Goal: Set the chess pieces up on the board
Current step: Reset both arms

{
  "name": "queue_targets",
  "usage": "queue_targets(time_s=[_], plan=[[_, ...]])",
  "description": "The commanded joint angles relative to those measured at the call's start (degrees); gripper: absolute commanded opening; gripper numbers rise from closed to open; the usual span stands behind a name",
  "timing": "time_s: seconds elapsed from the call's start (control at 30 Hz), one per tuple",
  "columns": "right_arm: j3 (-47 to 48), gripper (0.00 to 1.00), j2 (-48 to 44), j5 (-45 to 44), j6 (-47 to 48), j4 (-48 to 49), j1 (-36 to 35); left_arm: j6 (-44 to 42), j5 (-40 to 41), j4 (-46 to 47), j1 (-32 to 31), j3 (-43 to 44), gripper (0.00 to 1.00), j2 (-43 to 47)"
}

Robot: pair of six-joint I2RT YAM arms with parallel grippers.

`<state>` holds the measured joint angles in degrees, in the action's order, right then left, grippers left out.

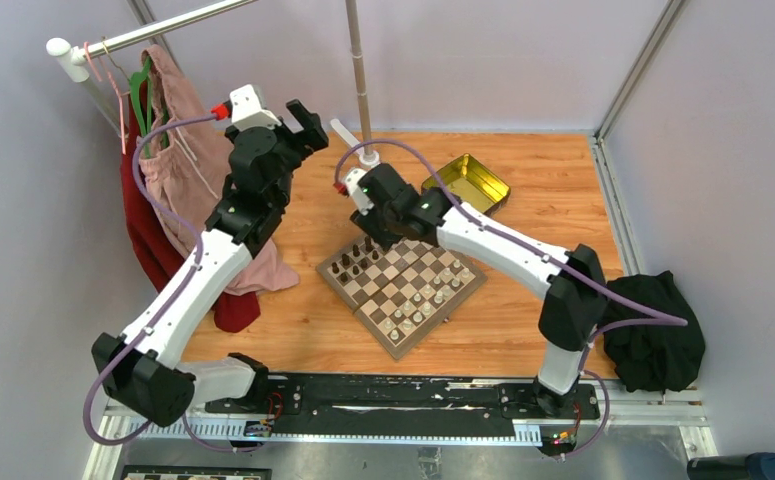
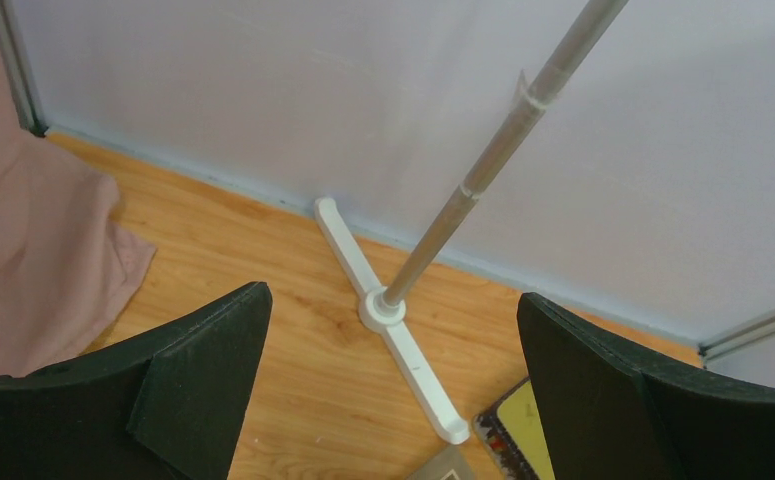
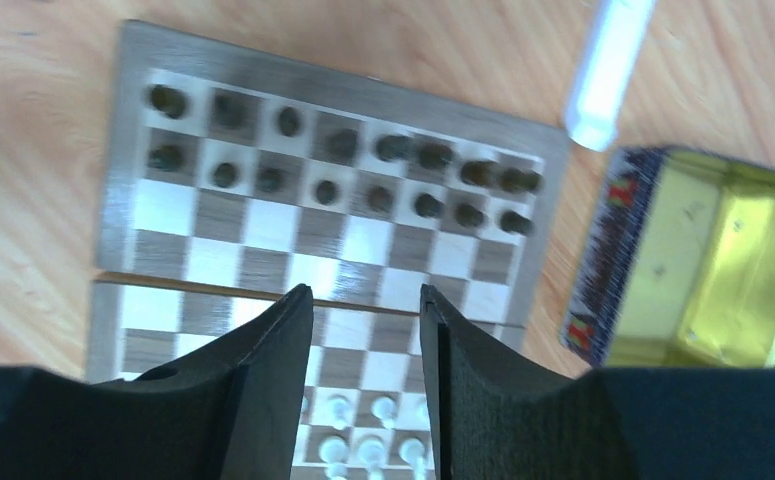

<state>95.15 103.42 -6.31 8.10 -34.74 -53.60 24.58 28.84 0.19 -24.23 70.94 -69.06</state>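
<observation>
The right gripper [image 3: 363, 300] hangs over the middle ranks of the board [image 3: 118, 190]. Its two black fingers are parted, with nothing between them, and bare squares show through the gap. In the right wrist view the dark chess pieces [image 3: 393, 148] stand at 12 o'clock from the gripper, in two rows along the board's far edge. The pale chess pieces [image 3: 363, 445] show at 6 o'clock, partly hidden under the fingers. A seam crosses the board between the two halves.

At 3 o'clock lies the open yellow-gold tin [image 3: 603, 260], just beside the board's corner but apart from it. Its outer wall carries a dotted print with red marks, too blurred to read as writing. At 1 o'clock the white rack foot [image 3: 608, 70] lies on the wooden table [image 3: 43, 60].

The left gripper [image 2: 393, 300] is raised at 10 o'clock from the board in the overhead view. Its jaws are spread wide and hold nothing, facing the rack foot and the grey pole [image 2: 503, 150]. A pink cloth [image 2: 23, 250] lies at 9 o'clock in that wrist view.

From above, a black cloth [image 1: 653, 330] is bunched at 4 o'clock from the board, well apart. No brand or label can be read anywhere.
</observation>
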Motion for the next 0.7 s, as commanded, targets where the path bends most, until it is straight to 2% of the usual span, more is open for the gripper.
queue_targets(time_s=[0.0, 0.23, 0.33, 0.53, 0.67], plan=[[-4.6, 0.48, -6.0, -5.4, -2.4, 2.2, 6.4, -1.8, 1.5, 0.1, -0.9, 1.0, 1.0, -3.6], [-8.8, 0.49, -11.4, -7.3, -4.4, 4.1, 20.7, -4.0, 0.9, -2.2, -1.1, -1.1, 1.0, -9.8], [-10.2, 0.53, -12.9, -7.8, -4.8, 6.1, 27.5, -5.1, 1.0, -2.7, -1.1, -2.3, 1.0, -12.3], [-10.5, 0.55, -11.1, -7.4, -6.1, 6.7, 39.3, -6.7, 1.4, -3.4, -0.9, -5.2, 1.0, -16.1], [-10.5, 0.56, -9.6, -7.1, -7.7, 6.8, 43.6, -6.1, 0.4, -3.5, 0.7, -8.0, 1.0, -16.9]])
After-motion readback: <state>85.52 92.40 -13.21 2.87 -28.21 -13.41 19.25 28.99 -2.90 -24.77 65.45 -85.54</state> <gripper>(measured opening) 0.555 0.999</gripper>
